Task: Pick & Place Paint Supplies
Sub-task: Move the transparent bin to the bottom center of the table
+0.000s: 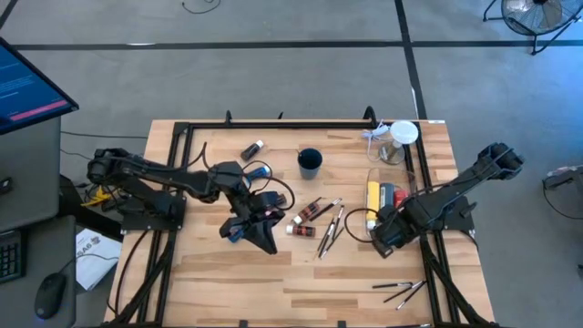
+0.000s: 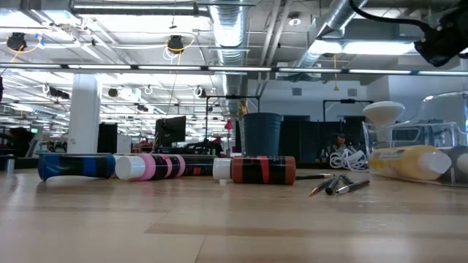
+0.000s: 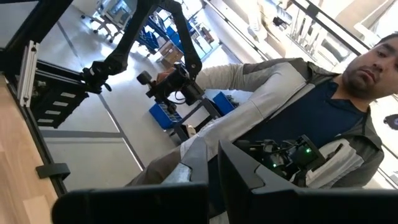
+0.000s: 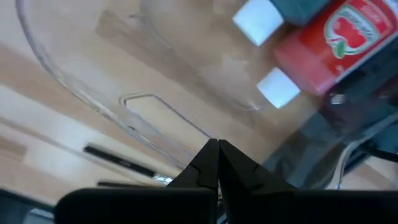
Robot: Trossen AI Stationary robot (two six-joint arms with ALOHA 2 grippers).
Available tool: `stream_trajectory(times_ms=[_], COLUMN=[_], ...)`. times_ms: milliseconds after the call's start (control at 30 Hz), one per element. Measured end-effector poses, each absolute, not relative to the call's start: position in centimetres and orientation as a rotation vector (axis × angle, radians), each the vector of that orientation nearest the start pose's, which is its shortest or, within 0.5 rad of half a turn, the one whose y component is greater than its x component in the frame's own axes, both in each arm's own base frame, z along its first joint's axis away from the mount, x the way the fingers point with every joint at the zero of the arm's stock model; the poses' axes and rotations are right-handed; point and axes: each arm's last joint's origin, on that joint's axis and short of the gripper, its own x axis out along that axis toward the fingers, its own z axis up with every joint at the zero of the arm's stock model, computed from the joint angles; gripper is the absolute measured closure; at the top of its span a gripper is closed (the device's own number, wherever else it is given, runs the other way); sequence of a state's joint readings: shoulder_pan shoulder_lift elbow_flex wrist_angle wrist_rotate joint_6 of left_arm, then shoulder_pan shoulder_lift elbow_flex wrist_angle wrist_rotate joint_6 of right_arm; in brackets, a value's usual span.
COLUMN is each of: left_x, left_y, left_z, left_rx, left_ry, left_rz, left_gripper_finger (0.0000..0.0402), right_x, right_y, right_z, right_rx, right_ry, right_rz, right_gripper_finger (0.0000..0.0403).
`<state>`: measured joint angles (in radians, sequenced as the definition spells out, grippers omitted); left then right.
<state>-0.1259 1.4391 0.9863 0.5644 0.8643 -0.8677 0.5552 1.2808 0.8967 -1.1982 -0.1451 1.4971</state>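
Observation:
Paint tubes lie on the wooden table: a black-and-white one, a blue one, a brown one and a red-brown one. Thin brushes lie beside them, and more brushes lie near the front right. A yellow bottle and a red bottle lie in a clear container. My left gripper is shut, level and raised over the table's middle, holding nothing. My right gripper is shut, pointing down above the container's near rim.
A dark blue cup stands at the middle back. A clear jar with a white lid stands at the back right. A black frame runs around the table. A person shows beyond the table in the left wrist view.

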Motion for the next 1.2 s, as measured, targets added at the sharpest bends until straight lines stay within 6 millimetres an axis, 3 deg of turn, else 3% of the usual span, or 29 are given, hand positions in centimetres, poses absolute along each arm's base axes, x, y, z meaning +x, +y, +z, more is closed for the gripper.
stream_trajectory(times_ms=[267,467,767,1200], left_x=[31.2,31.2,31.2,31.2], left_y=[-6.3,-6.3,-6.5,-6.6], left_z=[32.2,32.2,32.2,32.1], left_rx=[-0.751,-0.751,-0.751,-0.751], left_ry=[0.326,0.326,0.329,0.334], left_rz=[-0.970,-0.970,-0.978,-0.980], left_gripper_finger=[0.0401,0.0401,0.0401,0.0401], right_x=[17.4,18.8,22.6,29.4], right_y=[11.4,12.7,16.2,16.1], right_z=[22.4,20.9,17.9,18.9], right_rx=[0.887,0.905,1.007,0.911], right_ry=[1.513,1.548,1.540,1.432], right_rz=[-0.574,-0.523,-0.271,-0.117], right_gripper_finger=[0.0403,0.0403,0.0403,0.0403])
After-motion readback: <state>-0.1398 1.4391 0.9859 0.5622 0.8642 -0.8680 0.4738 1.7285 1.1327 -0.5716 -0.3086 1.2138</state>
